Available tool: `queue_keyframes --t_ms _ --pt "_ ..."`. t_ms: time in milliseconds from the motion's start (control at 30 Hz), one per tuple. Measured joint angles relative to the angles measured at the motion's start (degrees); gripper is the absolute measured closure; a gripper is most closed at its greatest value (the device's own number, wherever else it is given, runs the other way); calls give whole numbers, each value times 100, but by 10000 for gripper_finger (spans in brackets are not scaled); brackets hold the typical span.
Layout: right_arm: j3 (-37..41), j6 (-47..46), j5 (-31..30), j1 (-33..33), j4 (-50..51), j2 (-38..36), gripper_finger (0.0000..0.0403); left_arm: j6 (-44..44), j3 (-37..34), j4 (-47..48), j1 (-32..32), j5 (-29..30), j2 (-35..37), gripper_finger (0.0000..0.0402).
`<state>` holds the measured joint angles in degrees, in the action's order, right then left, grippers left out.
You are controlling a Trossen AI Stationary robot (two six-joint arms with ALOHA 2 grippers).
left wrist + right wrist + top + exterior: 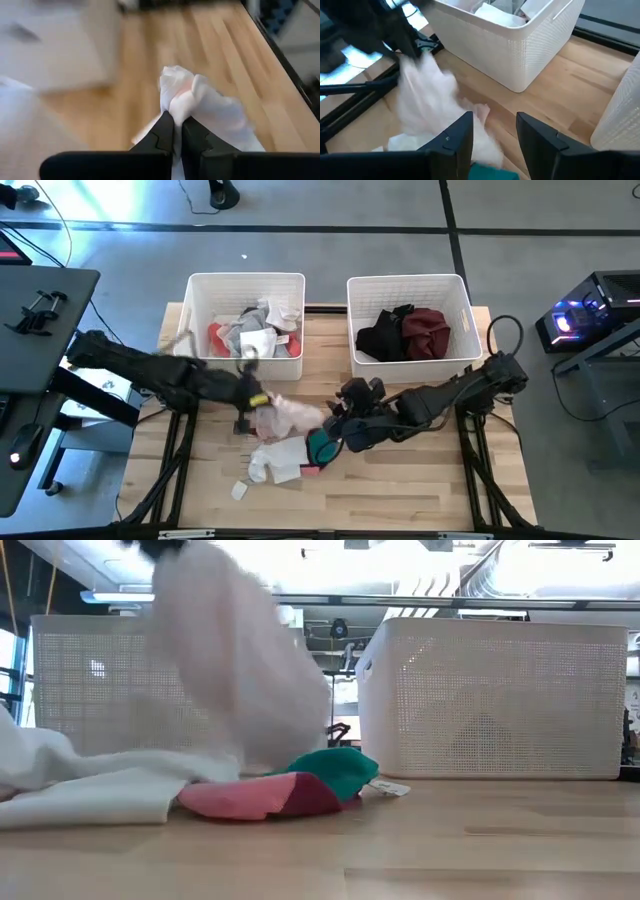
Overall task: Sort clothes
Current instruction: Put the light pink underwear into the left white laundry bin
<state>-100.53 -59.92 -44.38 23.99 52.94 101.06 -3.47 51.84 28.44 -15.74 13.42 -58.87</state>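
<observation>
No brand, label or writing can be read on anything here; a small pale tag lies on the bench beside the teal garment, but nothing on it is legible. The left gripper has its jaws pressed together on a pale pink, almost white garment, thin and crumpled, bunched into a knot between the fingertips in the left wrist view and hanging down in a loose, blurred drape in the low view. This garment is held just in front of the left basket, over the small heap of clothes still on the bench. That heap sits in front of the left basket and towards the middle: a white garment spread flat, a coral-pink piece with a darker red edge, and the teal garment lying on top of it. Inside the left basket lie grey, white and coral garments in a loose tangle. The right basket, beside the left one, holds a black garment and a maroon garment, touching each other. The right gripper is high over the bench near the teal garment, to the right of the heap, its jaws standing apart with nothing between them.
</observation>
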Motion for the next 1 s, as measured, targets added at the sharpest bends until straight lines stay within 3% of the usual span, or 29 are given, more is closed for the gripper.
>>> queue_keyframes --t_ms 267,467,667,733,867,1000 --pt "11 81 -12 0 52 22 265 1354 2309 898 634 1254 115 401" --pt "11 -147 -22 3 42 22 265 2651 2955 1198 1797 2106 118 401" --pt "11 -175 -11 43 -56 24 265 2290 2948 2317 3263 1897 20 397" --pt "11 -175 -11 59 -79 24 265 2018 2947 2766 3772 1495 -123 387" --pt "11 -173 -6 68 -89 24 265 1865 2645 2964 4647 712 -338 341" --pt "11 -319 -3 66 -92 24 265 1716 2093 2766 5300 624 -509 280"
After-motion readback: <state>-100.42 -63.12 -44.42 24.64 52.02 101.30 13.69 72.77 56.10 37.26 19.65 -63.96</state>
